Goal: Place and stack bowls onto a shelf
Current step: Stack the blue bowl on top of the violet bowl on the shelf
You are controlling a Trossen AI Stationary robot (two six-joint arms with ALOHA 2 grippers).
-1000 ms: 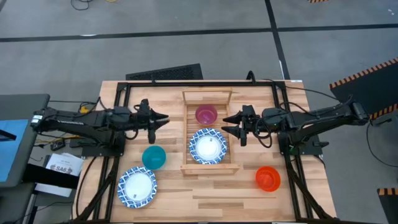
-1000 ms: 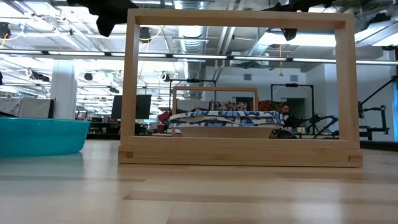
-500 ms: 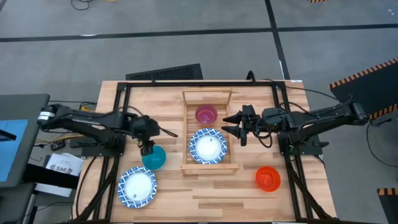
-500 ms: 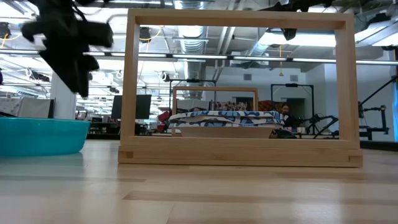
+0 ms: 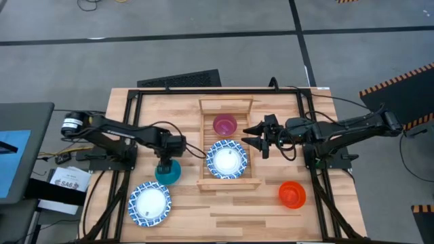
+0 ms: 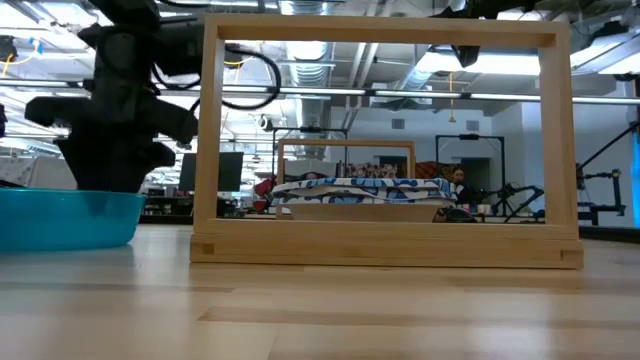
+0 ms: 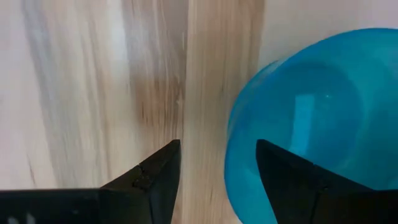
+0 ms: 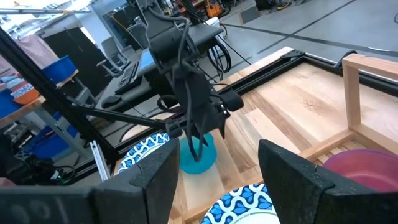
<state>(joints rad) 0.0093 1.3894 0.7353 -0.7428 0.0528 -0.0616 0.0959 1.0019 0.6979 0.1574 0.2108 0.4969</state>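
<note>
A teal bowl (image 5: 168,172) stands on the tabletop left of the shelf (image 5: 202,146). My left gripper (image 5: 165,163) points down over the bowl's far-left rim (image 7: 231,163) and is open, one finger outside the bowl and one over its inside; I cannot tell that either touches. On the shelf sit a purple bowl (image 5: 224,125) and a white bowl with a blue rim (image 5: 226,159). My right gripper (image 5: 249,135) is open and empty, level, just right of the shelf's right rail. No yellow bowl shows.
Another white bowl with a blue rim (image 5: 150,203) stands near the table's front left. An orange-red bowl (image 5: 292,194) stands right of the shelf, toward the front. A black frame (image 5: 203,91) runs along the table's far and side edges.
My left gripper has gone toward the table's near edge, tipped from level to pointing down, and come down onto the teal bowl's rim. The bowl has stayed where it was.
</note>
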